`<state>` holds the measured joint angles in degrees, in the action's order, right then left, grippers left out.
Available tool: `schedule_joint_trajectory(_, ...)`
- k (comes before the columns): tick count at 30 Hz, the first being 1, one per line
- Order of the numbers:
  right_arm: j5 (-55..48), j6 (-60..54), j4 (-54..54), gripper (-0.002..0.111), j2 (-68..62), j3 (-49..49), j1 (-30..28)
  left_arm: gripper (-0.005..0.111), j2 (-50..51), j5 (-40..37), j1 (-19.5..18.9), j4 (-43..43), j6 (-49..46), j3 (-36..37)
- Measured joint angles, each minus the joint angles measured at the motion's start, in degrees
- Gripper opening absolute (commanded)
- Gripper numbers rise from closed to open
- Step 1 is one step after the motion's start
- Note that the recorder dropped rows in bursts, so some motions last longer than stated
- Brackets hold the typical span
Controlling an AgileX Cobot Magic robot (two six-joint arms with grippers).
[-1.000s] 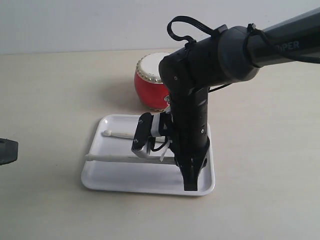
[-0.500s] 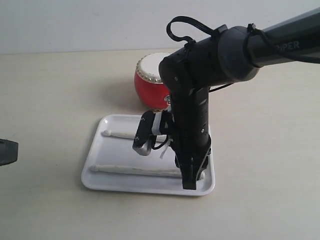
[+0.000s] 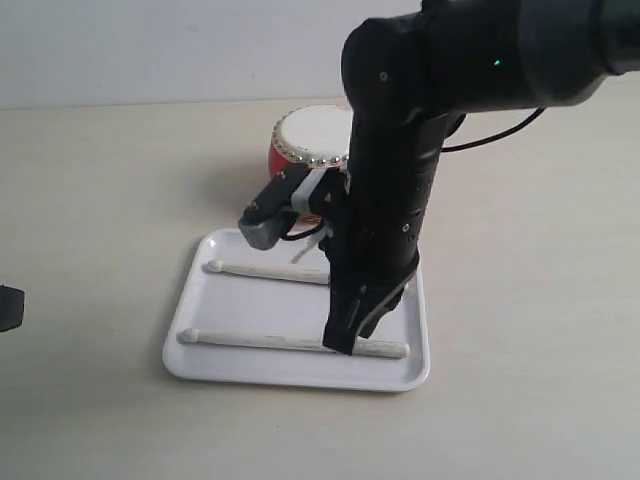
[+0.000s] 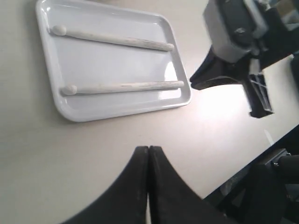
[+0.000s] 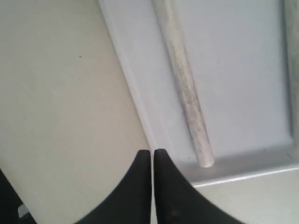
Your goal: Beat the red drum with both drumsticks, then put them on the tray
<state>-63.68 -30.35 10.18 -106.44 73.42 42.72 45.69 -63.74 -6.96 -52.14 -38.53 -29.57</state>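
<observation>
Both drumsticks lie side by side in the white tray [image 3: 196,352], the far drumstick [image 3: 265,270] and the near drumstick [image 3: 260,340]. My right gripper [image 3: 341,346] hangs just above the near stick's butt end, shut and empty. In the right wrist view its tips [image 5: 152,151] sit over the tray rim [image 5: 133,88], beside that drumstick [image 5: 184,88]. The red drum [image 3: 300,150] stands behind the tray, partly hidden by the right arm. My left gripper [image 4: 148,149] is shut and empty, off to the tray's left over bare table, and its view shows the tray [image 4: 51,88] with both sticks [image 4: 112,39] [image 4: 126,87].
The right arm [image 3: 400,150] leans over the tray's right half, and its wrist camera block [image 3: 268,215] juts out above the far stick. A sliver of the left gripper [image 3: 8,308] shows at the left edge. Beige table surrounds the tray.
The right gripper has let go of the near drumstick, which now lies flat in the tray. It has risen, tilted left, and its jaws have shut. The left gripper stayed shut.
</observation>
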Motion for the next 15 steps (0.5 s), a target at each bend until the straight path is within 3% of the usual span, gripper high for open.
schedule_joint_trajectory(9, 3.47, 2.05, 1.28, 0.000, 12.19, 0.00, -0.26, 0.000, -0.97, 4.28, 0.00, 4.89, 0.00, 0.00)
schedule_joint_trajectory(15, 5.02, 2.05, 1.42, 0.000, 18.99, -0.14, -4.33, 0.000, -2.40, 4.80, 0.00, 7.28, 0.00, 0.00)
